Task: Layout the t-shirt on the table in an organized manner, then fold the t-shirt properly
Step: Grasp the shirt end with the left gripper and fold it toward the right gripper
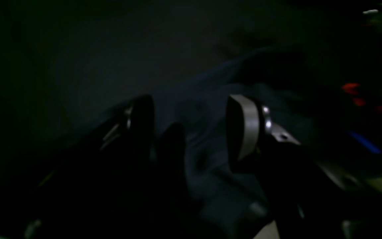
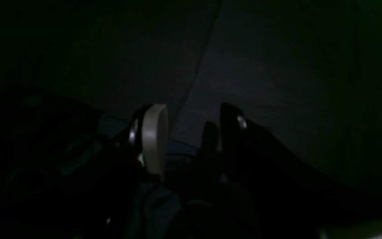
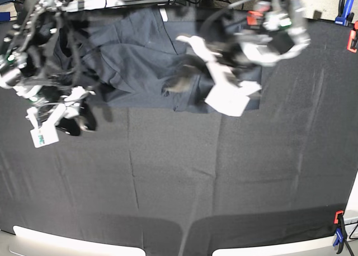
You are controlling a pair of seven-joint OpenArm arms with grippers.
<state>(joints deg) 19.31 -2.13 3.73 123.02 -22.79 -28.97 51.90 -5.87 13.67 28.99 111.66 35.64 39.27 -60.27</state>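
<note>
T-shirt (image 3: 134, 71) wrinkled towards twelve o'clock on the table (image 3: 168, 172) — left gripper (image 1: 191, 132) over it, right gripper (image 2: 191, 139) near its edge — both half open, gripping nothing.

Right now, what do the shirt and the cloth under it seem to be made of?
The shirt looks like thin, faintly shiny woven fabric, perhaps synthetic, given its soft wrinkles. The black cloth seems matte fabric, with long creases; its fiber is unclear.

Rumpled dark t-shirt (image 3: 134, 66) across the table (image 3: 168, 172).
</note>
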